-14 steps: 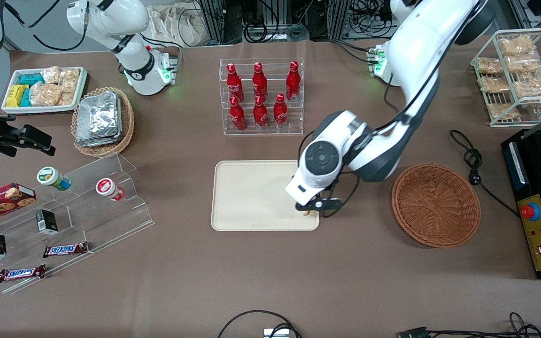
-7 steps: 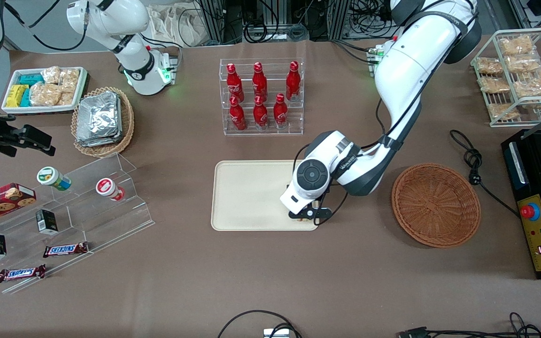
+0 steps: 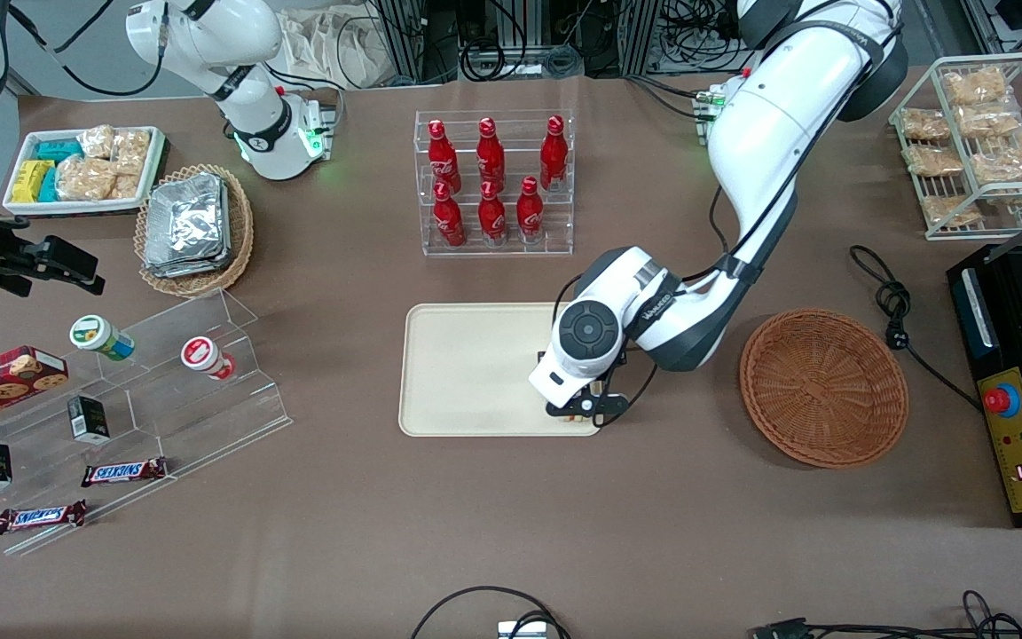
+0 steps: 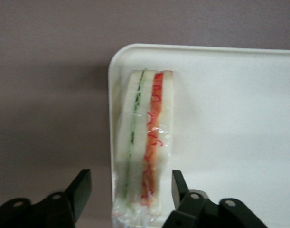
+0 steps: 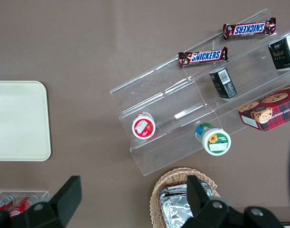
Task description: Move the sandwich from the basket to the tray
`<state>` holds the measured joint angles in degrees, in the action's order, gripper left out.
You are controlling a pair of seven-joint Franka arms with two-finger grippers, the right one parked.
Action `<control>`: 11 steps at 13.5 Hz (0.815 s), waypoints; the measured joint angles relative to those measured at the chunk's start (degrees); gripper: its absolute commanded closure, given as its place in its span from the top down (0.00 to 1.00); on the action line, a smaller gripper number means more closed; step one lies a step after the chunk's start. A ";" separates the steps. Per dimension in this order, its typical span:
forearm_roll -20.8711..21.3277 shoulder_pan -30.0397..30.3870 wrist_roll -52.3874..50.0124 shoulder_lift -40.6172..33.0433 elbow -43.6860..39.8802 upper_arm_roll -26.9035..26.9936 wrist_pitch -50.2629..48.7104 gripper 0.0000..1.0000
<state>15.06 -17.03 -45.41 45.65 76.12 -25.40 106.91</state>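
Note:
The sandwich, a clear-wrapped wedge with green and orange-red filling stripes facing up, rests on the cream tray right along its rim near a rounded corner. My left gripper is open just above it, one black finger on each side and a gap between each pad and the wrap. In the front view the gripper hangs over the tray at the corner nearest the camera on the working arm's side, hiding most of the sandwich. The reddish-brown basket lies empty, toward the working arm's end.
A clear rack of red bottles stands farther from the camera than the tray. A black cable and a black appliance lie near the basket. Acrylic steps and a tan basket of foil packets sit toward the parked arm's end.
Since a second ago the wrist has come down and shifted slightly toward the parked arm's end over the tray corner. Over the last half second it has barely moved.

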 measured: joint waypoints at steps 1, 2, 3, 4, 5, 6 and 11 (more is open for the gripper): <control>0.04 0.64 0.00 -1.19 -0.49 0.06 -3.16 1.00; 0.00 1.68 0.00 -2.96 -0.67 0.07 -7.03 1.00; -0.18 3.16 0.05 -4.95 -0.55 0.02 -10.20 1.00; -0.50 4.95 0.51 -7.09 0.25 -0.06 -11.79 1.00; -0.82 6.57 1.16 -9.19 1.86 -0.12 -12.05 1.00; -1.07 7.84 1.52 -11.26 4.29 -0.18 -11.69 1.00; -1.23 10.76 2.14 -24.74 26.56 -0.24 3.18 1.00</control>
<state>13.83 -6.28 -43.27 20.91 102.67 -25.64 110.09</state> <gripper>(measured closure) 0.000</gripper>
